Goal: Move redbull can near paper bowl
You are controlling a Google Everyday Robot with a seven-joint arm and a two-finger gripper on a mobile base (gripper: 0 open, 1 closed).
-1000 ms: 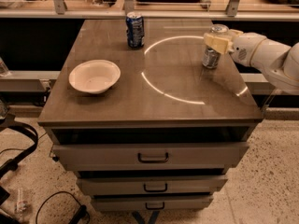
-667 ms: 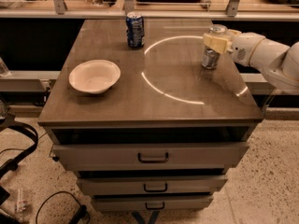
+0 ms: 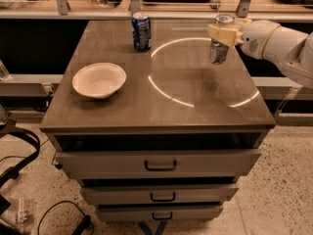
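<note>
The gripper (image 3: 223, 34) was at the far right part of the table (image 3: 195, 106), and its two fingers were clamped on the upper half of the redbull can (image 3: 218, 53). The arm reached in from the right side.

One second before, the can stood lower, with its bottom on the table. Now it was higher in the view, and its bottom appeared to be a little above the surface (the dark shadow under it made this hard to confirm). So the change was a small lift, nearly straight up. The can was upright, maybe with a slight lean.

For the task this meant that the grasp was done and the carrying could begin. The bowl (image 3: 99, 80) lay at the left side of the table, well apart from the can, so about half the width was left to cross. The blue can (image 3: 141, 31) stood at the far edge, between them but further back. In my judgement a path along the middle of the table would pass in front of it without contact.
</note>
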